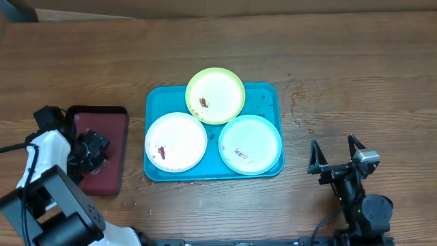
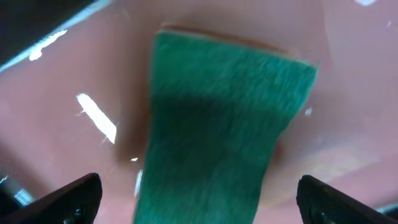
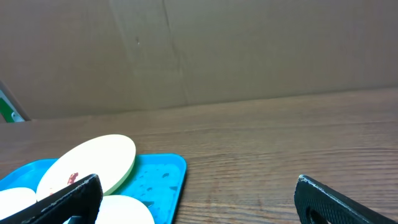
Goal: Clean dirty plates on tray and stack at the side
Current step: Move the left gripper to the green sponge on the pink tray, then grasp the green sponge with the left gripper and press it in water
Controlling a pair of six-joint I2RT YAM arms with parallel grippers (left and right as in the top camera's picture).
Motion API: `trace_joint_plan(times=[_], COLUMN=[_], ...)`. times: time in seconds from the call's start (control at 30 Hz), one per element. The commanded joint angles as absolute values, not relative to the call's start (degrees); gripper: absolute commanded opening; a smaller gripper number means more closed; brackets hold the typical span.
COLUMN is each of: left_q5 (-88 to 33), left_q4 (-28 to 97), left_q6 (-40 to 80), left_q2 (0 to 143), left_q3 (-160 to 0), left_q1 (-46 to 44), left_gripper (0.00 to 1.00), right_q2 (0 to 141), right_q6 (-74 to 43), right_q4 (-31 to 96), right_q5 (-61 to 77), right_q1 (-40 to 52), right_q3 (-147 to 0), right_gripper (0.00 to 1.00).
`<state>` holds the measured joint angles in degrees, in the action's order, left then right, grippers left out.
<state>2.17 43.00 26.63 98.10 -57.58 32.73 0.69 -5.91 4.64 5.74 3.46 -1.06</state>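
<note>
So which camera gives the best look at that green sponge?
The left wrist view: the green sponge fills the frame, lying on the dark red tray between the open left gripper fingers. Overhead, the arm hides it. The right wrist view doesn't show it.

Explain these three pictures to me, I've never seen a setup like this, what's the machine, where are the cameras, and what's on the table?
Two robot arms work at a wooden table. The overhead view looks straight down. A blue tray carries three smeared plates: yellow-green plate, white plate, mint plate. The other two pictures come from cameras on each wrist. The left pincer hangs open over a green sponge lying in a dark red tray; it holds nothing. The right pincer waits open and empty beside the blue tray.
</note>
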Motion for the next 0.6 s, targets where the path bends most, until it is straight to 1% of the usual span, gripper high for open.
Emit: trace_joint_plan(times=[0.0,0.1,0.13,0.17,0.23,0.3,0.37,0.4,0.5,0.53,0.57], left_q5=[-3.4,-4.1,-4.1,-4.1,-4.1,-4.1,-4.1,-4.1,-4.1,-4.1,-4.1], left_q4=[41.4,41.0,41.1,41.2,41.4,41.5,41.4,41.3,41.3,41.3,41.3], left_q6=[21.5,20.5,20.5,20.6,20.6,20.7,20.8,20.8,20.8,20.8,20.8], left_q2=[101.5,103.4,103.9,104.3,104.8,104.9,104.9,104.9,104.9,104.9,104.9], left_q3=[-58.2,-58.2,-58.2,-58.2,-58.2,-58.2,-58.2,-58.2,-58.2,-58.2,-58.2], left_q1=[32.9,32.9,32.9,32.9,32.9,32.9,32.9,32.9,32.9,32.9,32.9], left_gripper=[1.00,1.00,0.97,0.91,0.58,0.32,0.11,0.04,0.04,0.06,0.21], right_q2=[0.2,0.2,0.2,0.2,0.2,0.2,0.2,0.2,0.2,0.2,0.2], right_q6=[-5.7,-5.7,-5.7,-5.7,-5.7,-5.7,-5.7,-5.7,-5.7,-5.7,-5.7], right_q4=[4.4,4.4,4.4,4.4,4.4,4.4,4.4,4.4,4.4,4.4,4.4], right_q5=[5.6,5.6,5.6,5.6,5.6,5.6,5.6,5.6,5.6,5.6,5.6], right_q1=[3.8,3.8,3.8,3.8,3.8,3.8,3.8,3.8,3.8,3.8,3.8], right_q3=[-0.5,-0.5,-0.5,-0.5,-0.5,-0.5,-0.5,-0.5,-0.5,-0.5,-0.5], right_gripper=[1.00,1.00,1.00,1.00,1.00,1.00,1.00,1.00,1.00,1.00,1.00])
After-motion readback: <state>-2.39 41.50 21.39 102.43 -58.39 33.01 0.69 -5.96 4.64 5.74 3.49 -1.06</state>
